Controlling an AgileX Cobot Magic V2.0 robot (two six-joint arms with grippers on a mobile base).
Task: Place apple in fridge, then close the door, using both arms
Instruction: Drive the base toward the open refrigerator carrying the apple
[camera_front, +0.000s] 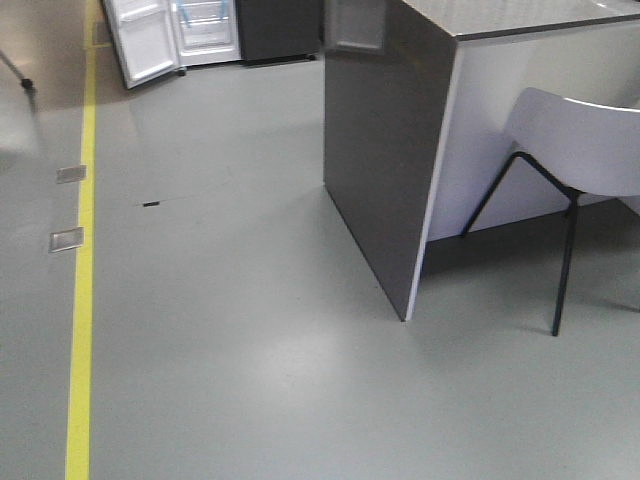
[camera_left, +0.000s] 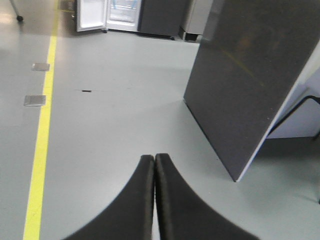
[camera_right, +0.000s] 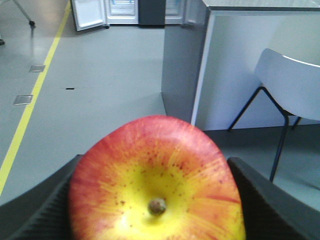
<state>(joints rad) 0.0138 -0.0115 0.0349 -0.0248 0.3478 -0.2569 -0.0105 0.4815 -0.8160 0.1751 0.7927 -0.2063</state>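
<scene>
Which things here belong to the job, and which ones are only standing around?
Job: apple, held in the right gripper; fridge across the room; its open door; left gripper, shut and empty.
Not the job: counter, chair, yellow floor line, floor plates.

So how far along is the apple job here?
Pickup looks done: the apple sits clamped in the right gripper. The left gripper is shut, empty. The fridge stands far across the floor, its door open. Approaching, placing the apple and closing the door all remain.
</scene>
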